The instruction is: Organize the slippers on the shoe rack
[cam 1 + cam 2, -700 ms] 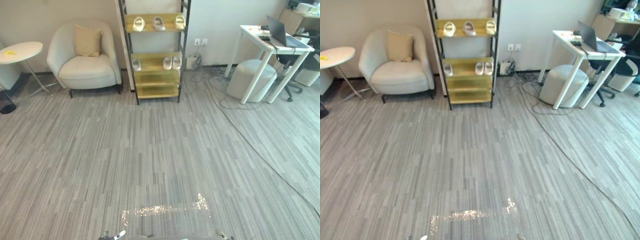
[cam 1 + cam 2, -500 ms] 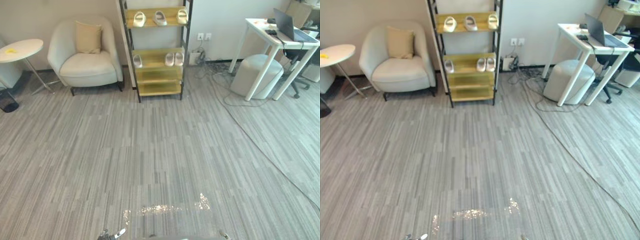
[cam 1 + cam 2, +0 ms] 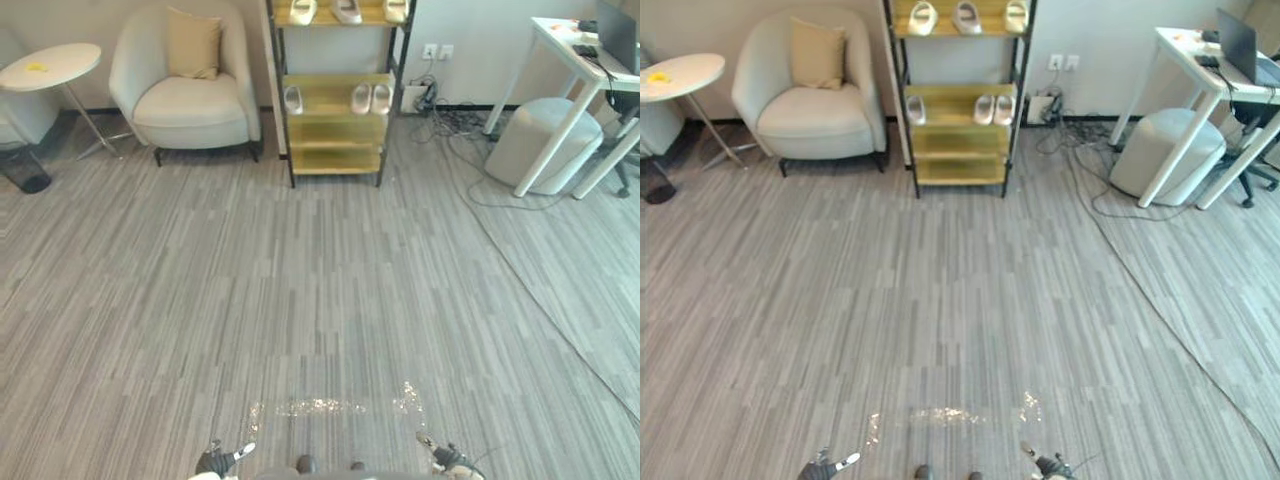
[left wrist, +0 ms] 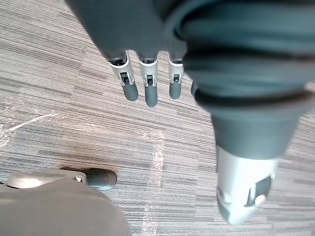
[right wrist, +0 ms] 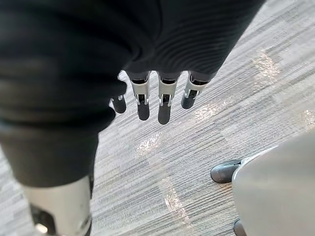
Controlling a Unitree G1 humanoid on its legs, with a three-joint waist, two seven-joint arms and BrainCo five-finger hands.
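Observation:
A black-framed shoe rack (image 3: 335, 160) with yellow shelves stands against the far wall. Three pale slippers (image 3: 967, 15) lie on its top shelf. The middle shelf holds a single slipper (image 3: 293, 98) at its left and a pair (image 3: 371, 97) at its right. My left hand (image 4: 146, 91) hangs over the grey floor, open, with its fingers straight and nothing in it. My right hand (image 5: 164, 103) hangs the same way, open and holding nothing. Both hands, left (image 3: 222, 460) and right (image 3: 445, 458), are far from the rack.
A cream armchair (image 3: 190, 100) with a cushion stands left of the rack, and a round white side table (image 3: 50, 68) further left. At the right are a white desk (image 3: 590, 60), a round pouf (image 3: 545, 145) and cables (image 3: 480, 190) along the floor.
The camera has tilted down and turned a little, so the rack sits higher in the picture and both hands show more at the bottom edge. The slippers have not moved.

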